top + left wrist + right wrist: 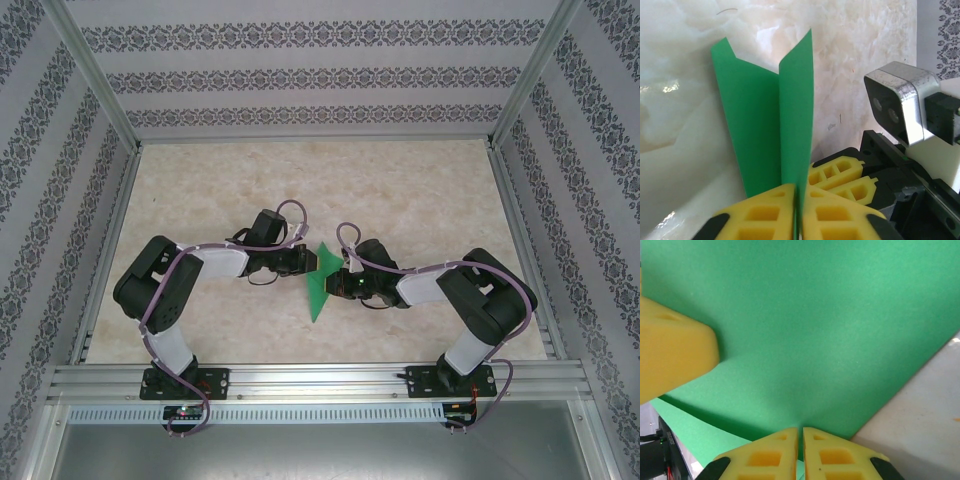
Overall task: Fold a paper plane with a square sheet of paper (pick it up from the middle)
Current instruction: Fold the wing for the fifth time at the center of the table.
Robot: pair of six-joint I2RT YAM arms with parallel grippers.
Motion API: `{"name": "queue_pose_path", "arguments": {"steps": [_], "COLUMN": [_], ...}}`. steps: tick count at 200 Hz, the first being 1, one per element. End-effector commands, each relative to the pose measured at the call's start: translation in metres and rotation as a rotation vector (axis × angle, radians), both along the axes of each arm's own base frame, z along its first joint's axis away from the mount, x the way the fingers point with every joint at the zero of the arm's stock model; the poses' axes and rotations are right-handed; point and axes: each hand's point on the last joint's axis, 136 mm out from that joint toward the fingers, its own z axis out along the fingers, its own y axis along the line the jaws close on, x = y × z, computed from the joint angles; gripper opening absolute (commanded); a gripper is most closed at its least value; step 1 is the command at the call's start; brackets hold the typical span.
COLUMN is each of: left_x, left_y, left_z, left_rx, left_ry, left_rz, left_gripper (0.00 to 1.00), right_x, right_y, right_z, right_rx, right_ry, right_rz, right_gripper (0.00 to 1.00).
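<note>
So the setup was a beige marbled table [420, 190] boxed in by patterned wallpaper walls [300, 80], with an aluminium rail [320, 380] along the bottom of the overhead shot where both arms were bolted on. From up there the two arms bent in toward the middle of the frame and met at a green paper plane [318, 298]. It looked like a narrow pointed sliver with its tip aimed at the bottom of the frame. The left gripper [305, 260] sat on its left and the right gripper [337, 279] on its right, too small to read the jaws.

The wrist cams filled that in. In the left wrist view, the left gripper [797, 197] at bottom centre had its yellow fingers pinched tight on the paper plane [760, 130]. The paper stood up on edge with two flaps splaying toward the top of the frame, something the overhead hid. The right gripper [840, 176] was just beside it, lower right.

The right wrist view was mostly a green wall of paper [815, 330]. The right gripper [802, 434] was slightly open at its lower edge, and one left finger [675, 357] poked in at mid-left.
</note>
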Motion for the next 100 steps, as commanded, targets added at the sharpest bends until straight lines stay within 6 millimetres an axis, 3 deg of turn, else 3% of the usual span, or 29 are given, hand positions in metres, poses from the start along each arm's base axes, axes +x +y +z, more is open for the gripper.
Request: {"name": "queue_pose_path", "arguments": {"steps": [1, 8, 48, 68, 82, 100], "left_x": [0.003, 0.004, 0.005, 0.0, -0.004, -0.007], "left_y": [0.007, 0.01, 0.037, 0.044, 0.048, 0.049], "left_z": [0.005, 0.006, 0.007, 0.009, 0.008, 0.009], "left_rx": [0.0, 0.0, 0.029, 0.071, 0.099, 0.11], "left_ry": [-0.011, -0.009, 0.011, 0.006, 0.018, 0.025], "left_rz": [0.049, 0.085, 0.345, 0.423, 0.476, 0.53], "left_gripper": [0.05, 0.0, 0.0, 0.0, 0.0, 0.0], "right_x": [0.01, 0.011, 0.015, 0.009, 0.003, -0.003], "right_y": [-0.017, -0.016, -0.027, -0.026, -0.023, -0.026], "right_z": [-0.019, -0.013, 0.027, 0.054, 0.071, 0.082], "right_rx": [-0.108, -0.098, -0.11, -0.159, -0.169, -0.22], "right_ry": [-0.022, -0.031, -0.128, -0.275, -0.368, -0.473], "right_rz": [-0.06, -0.066, -0.144, -0.121, -0.115, -0.122], "right_gripper": [0.13, 0.14, 0.19, 0.21, 0.3, 0.34]}}
